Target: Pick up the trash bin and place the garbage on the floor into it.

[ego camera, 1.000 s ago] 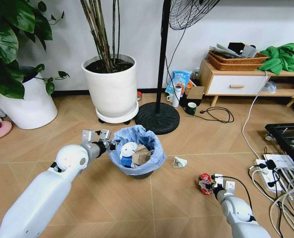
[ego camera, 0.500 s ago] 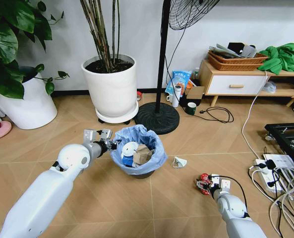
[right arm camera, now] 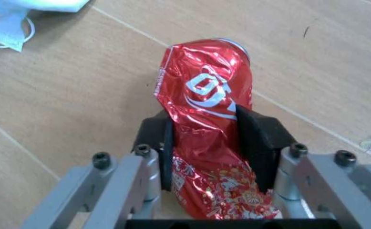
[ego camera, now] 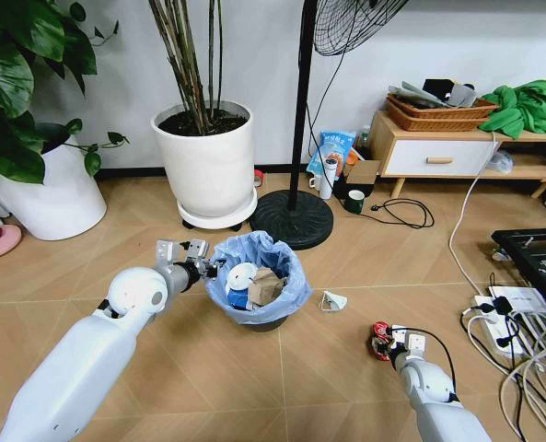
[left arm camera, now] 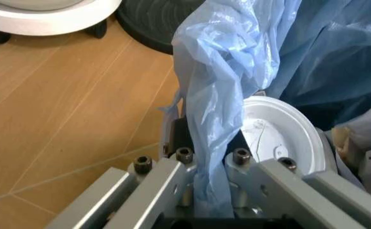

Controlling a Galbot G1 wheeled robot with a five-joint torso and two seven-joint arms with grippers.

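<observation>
lowered slightly, right gripper (ego camera: 386,342) clamps crushed red can (right arm camera: 206,138); left gripper (ego camera: 206,267) unchanged.

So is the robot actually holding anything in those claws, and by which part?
Yes. The right gripper clamps the crushed red can across its middle. The left gripper pinches the trash bin by its bag-lined rim.
</observation>
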